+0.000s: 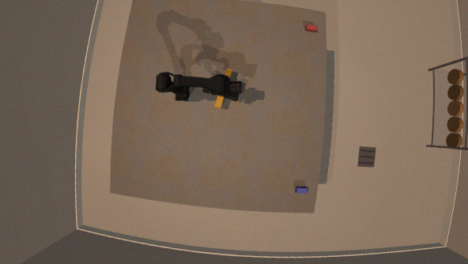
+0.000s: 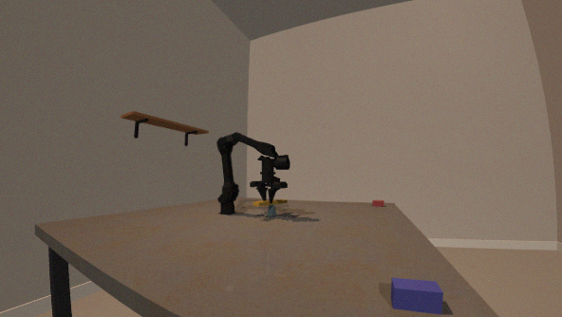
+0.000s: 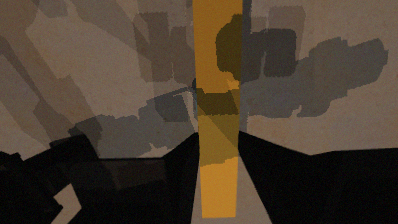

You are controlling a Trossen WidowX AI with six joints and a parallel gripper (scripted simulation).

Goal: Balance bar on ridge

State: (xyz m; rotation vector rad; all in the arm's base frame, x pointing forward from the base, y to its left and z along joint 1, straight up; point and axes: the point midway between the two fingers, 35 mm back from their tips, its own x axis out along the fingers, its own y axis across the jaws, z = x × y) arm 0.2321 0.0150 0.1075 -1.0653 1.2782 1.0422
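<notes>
The orange-yellow bar (image 1: 219,102) (image 2: 260,203) (image 3: 218,187) lies crosswise under the wrist. In the top view only its two ends show on either side of the arm. My gripper (image 2: 268,201) (image 3: 217,136) points straight down and is shut on the bar, with one black finger against each long side in the wrist view. The teal ridge (image 2: 271,212) stands on the table below the fingertips in the exterior view. The bar appears near the height of the ridge's top and clear of the table. Whether it touches the ridge is too small to tell.
A red block (image 1: 311,28) (image 2: 378,203) lies near the table's far right corner. A blue block (image 1: 301,190) (image 2: 416,295) lies near the other right corner. The table (image 1: 205,166) (image 2: 214,256) carries the arm's shadows around the bar.
</notes>
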